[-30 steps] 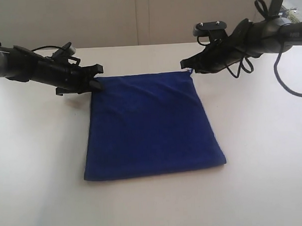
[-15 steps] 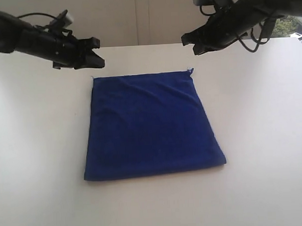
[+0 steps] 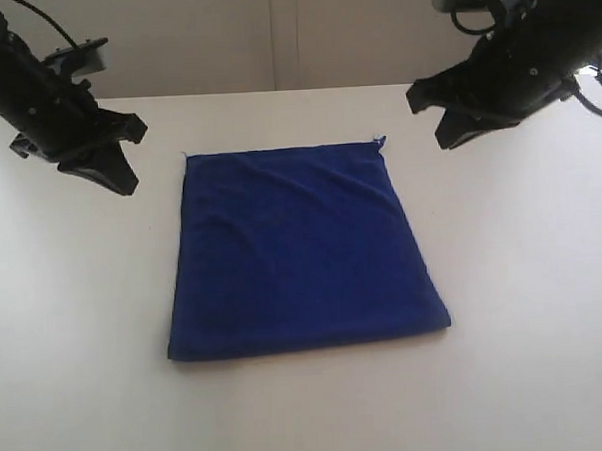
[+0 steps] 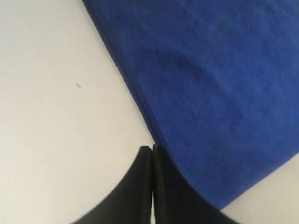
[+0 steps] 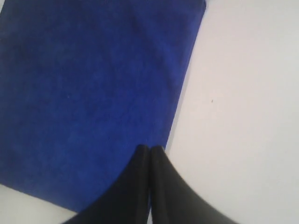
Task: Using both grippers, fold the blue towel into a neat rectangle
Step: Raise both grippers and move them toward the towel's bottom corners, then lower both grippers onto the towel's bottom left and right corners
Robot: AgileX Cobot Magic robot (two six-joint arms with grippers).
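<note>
The blue towel (image 3: 302,247) lies flat on the white table as a folded rectangle, with a small loop at its far right corner. My left gripper (image 3: 122,183) hangs above the table to the left of the towel's far left corner, shut and empty. My right gripper (image 3: 447,139) hangs to the right of the far right corner, shut and empty too. In the left wrist view the towel (image 4: 210,79) runs beside the closed left gripper (image 4: 152,148). The right wrist view shows the towel (image 5: 93,93) beside the closed right gripper (image 5: 150,148).
The white table (image 3: 524,306) stretches around the towel on every side. A pale wall stands behind the table's far edge (image 3: 275,90). Black cables trail from both arms.
Both grippers have let go of the towel's far corners, risen and swung outward, the left to the left and the right to the right. The towel has stayed flat and still.
</note>
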